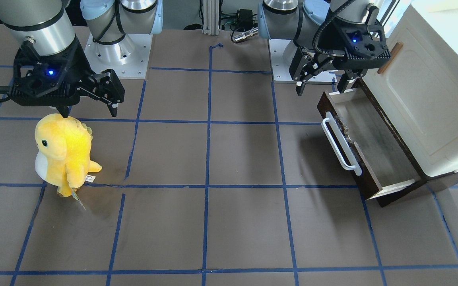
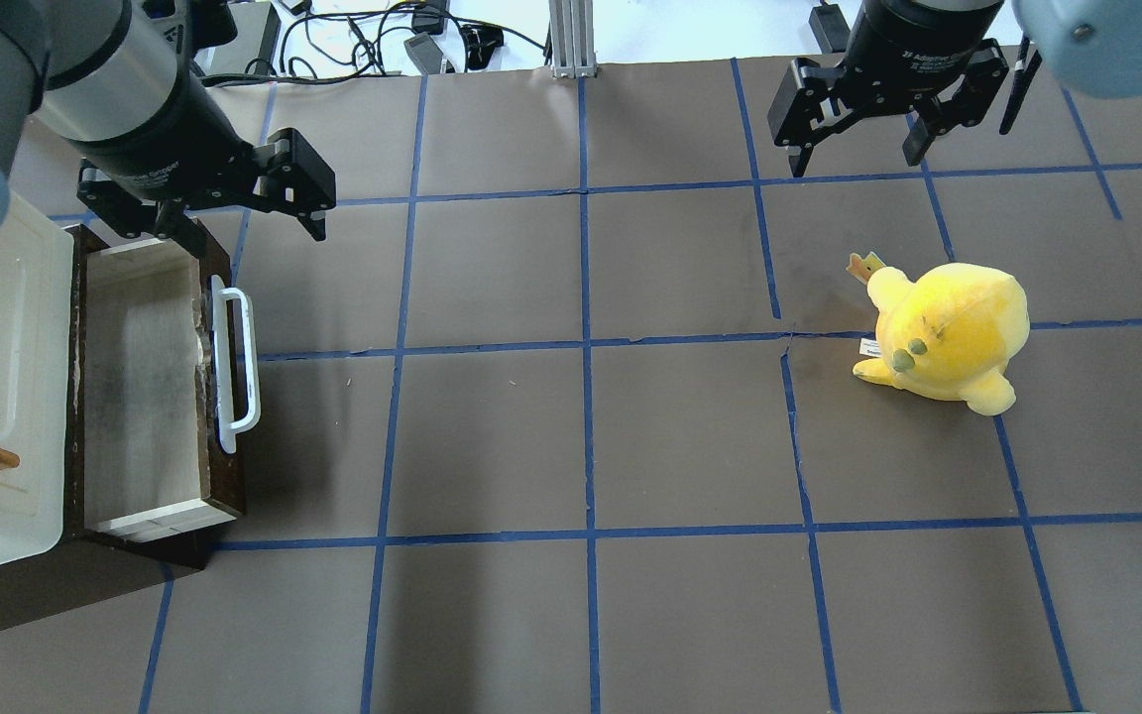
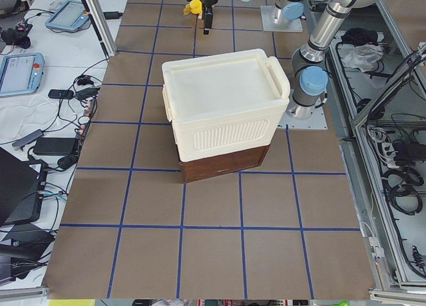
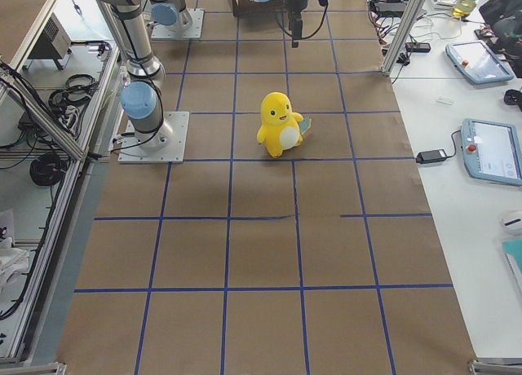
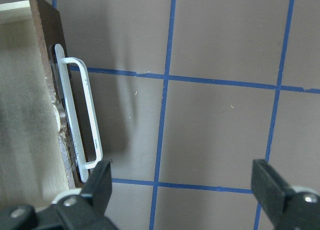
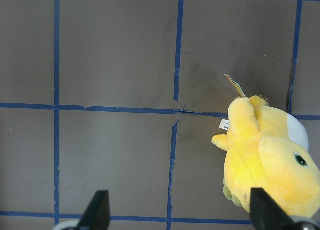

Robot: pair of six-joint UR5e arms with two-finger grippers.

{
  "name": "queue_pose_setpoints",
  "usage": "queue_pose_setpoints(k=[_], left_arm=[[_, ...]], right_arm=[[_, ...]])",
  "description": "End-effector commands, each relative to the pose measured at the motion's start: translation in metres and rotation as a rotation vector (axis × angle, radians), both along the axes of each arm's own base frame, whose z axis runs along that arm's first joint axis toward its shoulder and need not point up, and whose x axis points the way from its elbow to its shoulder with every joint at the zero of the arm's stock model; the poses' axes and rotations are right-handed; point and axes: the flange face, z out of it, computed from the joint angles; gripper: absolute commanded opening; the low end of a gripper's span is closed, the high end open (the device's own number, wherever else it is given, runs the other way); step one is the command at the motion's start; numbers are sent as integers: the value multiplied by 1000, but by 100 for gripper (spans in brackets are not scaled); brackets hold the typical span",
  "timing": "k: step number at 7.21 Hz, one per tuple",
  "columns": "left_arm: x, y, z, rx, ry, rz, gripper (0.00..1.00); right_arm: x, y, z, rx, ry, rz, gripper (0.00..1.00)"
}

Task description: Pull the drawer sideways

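The drawer point(image 1: 376, 139) stands pulled out of the cabinet, with a dark brown front, a greyish floor and a long white bar handle point(image 1: 340, 143). It also shows in the overhead view point(image 2: 140, 377) and in the left wrist view point(image 5: 25, 115). My left gripper point(image 1: 320, 87) is open and empty. It hovers by the drawer's end nearest the robot base, just outside the front point(image 2: 229, 223). In the left wrist view point(image 5: 182, 185) the handle point(image 5: 82, 115) ends beside one finger point(image 5: 100, 182). My right gripper point(image 1: 89, 112) is open and empty, far from the drawer point(image 2: 856, 164).
A cream cabinet point(image 1: 431, 99) with a small brown door handle point(image 1: 390, 57) sits over the drawer at the table's left end. A yellow plush toy point(image 1: 64, 151) stands just below my right gripper and shows in the right wrist view point(image 6: 270, 160). Blue tape lines grid the brown table.
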Motion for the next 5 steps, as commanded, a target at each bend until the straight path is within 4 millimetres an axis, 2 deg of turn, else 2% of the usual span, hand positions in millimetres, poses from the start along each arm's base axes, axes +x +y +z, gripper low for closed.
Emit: queue_pose_setpoints(k=[1, 5], left_arm=[[6, 2, 6, 16, -50, -39, 100], [8, 1, 7, 15, -42, -40, 100]], right_arm=[[0, 0, 0, 0, 0, 0, 100], [0, 0, 0, 0, 0, 0, 100]])
